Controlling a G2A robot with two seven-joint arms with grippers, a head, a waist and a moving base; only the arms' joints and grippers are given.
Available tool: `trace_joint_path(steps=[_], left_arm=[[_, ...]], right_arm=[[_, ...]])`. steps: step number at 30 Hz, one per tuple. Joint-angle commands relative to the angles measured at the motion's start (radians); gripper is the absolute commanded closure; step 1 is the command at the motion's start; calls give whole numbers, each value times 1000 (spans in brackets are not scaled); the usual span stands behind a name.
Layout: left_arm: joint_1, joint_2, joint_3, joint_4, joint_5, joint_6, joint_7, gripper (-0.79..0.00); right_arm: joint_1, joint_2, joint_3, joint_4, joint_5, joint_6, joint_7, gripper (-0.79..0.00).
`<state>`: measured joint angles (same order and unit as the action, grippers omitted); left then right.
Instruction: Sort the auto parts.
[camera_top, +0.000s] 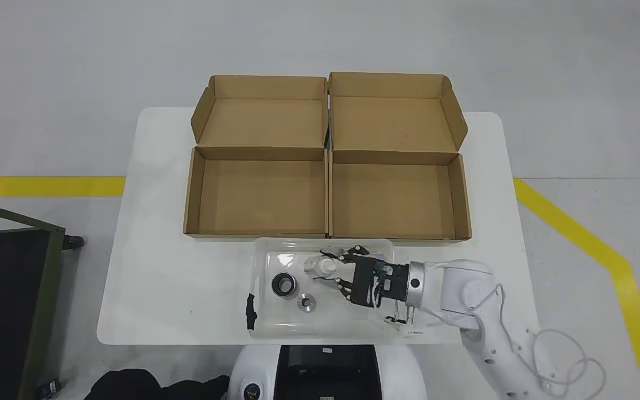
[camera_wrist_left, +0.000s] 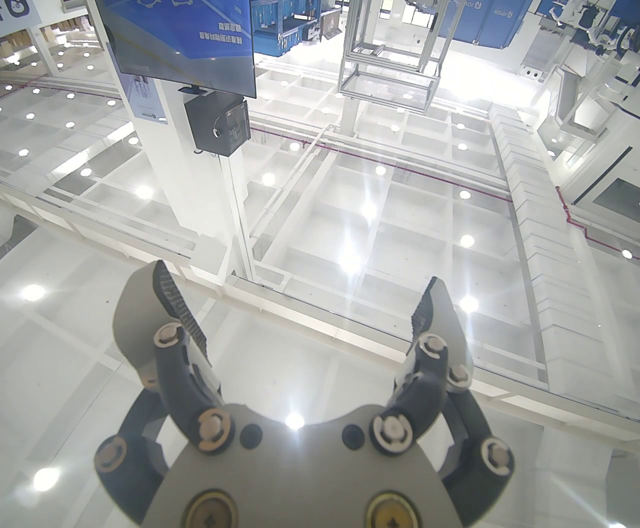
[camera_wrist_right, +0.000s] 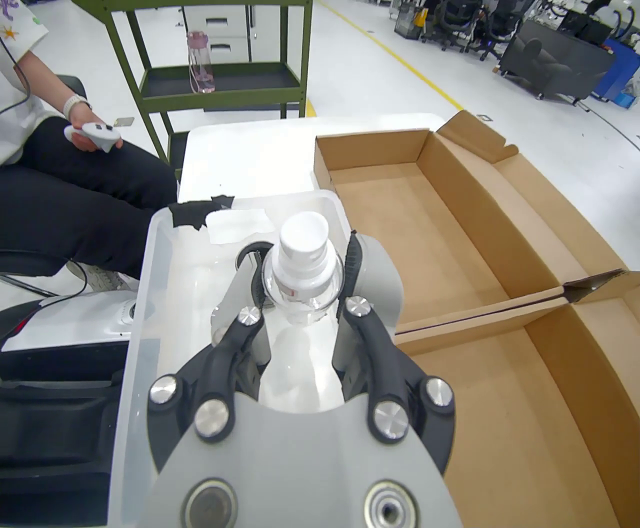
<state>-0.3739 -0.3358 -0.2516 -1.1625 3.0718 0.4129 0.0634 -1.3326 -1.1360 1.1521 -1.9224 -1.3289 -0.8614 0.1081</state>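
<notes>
A clear plastic bin (camera_top: 262, 262) stands at the table's near edge and holds the auto parts. My right gripper (camera_top: 336, 272) is above it, shut on a clear bottle with a white cap; the fingers (camera_wrist_right: 353, 260) press the bottle from both sides. The same bottle is held above the bin's middle in the top view. A black ring (camera_top: 285, 285) and a small silver part (camera_top: 308, 305) sit loose in the bin to the left of it. My left gripper (camera_wrist_left: 300, 295) is open with nothing between its toothed fingers, pointing up at the ceiling.
Two open cardboard boxes (camera_top: 258, 195) (camera_top: 398, 200) stand side by side just behind the bin, flaps folded back. In the right wrist view they are beside the bin (camera_wrist_right: 425, 210) (camera_wrist_right: 500, 400). Black tape (camera_wrist_right: 197, 212) marks the bin's rim. Bare white table (camera_top: 150, 260) lies left of the bin.
</notes>
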Motion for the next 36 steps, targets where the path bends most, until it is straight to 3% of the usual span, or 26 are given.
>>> trace_joint_path(steps=[1, 11, 36], left_arm=[[0, 0, 0, 0, 0, 0, 0, -785], [0, 0, 0, 0, 0, 0, 0, -785], [0, 0, 0, 0, 0, 0, 0, -785]], right_arm=[[3, 1, 8, -3, 9, 1, -37, 0], [38, 0, 40, -6, 77, 17, -205, 0], [170, -22, 33, -64, 139, 116, -427, 0]])
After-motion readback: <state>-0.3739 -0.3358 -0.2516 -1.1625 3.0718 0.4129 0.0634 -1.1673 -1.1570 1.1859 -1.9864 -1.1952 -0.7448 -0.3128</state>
